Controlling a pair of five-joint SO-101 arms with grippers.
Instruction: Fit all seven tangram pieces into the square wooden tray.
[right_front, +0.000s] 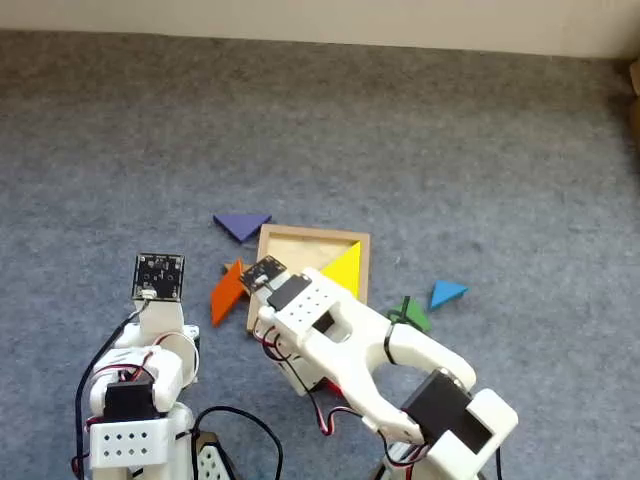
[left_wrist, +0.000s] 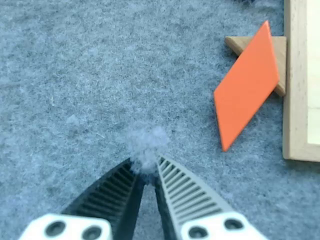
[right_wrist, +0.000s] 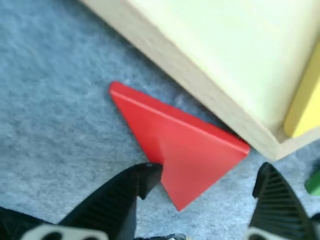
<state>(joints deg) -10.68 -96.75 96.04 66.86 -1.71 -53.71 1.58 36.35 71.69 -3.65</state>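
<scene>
The square wooden tray (right_front: 300, 238) lies mid-table with a yellow piece (right_front: 345, 268) in its right part. My right gripper (right_wrist: 207, 185) hangs open just outside the tray's rim (right_wrist: 200, 95). A red triangle (right_wrist: 185, 145) lies flat on the carpet between its fingers (right_wrist: 142, 182). My left gripper (left_wrist: 147, 172) is shut on nothing, low over bare carpet to the left of the tray. An orange parallelogram (left_wrist: 247, 85) rests partly on a plain wooden triangle (left_wrist: 237, 44) against the tray's left side. A purple triangle (right_front: 240, 225), a green piece (right_front: 412, 313) and a blue triangle (right_front: 447, 292) lie loose around the tray.
Grey carpet covers the whole table. The right arm (right_front: 350, 340) stretches over the tray's near corner and hides what is beneath it. Open carpet lies behind and to the far left of the tray.
</scene>
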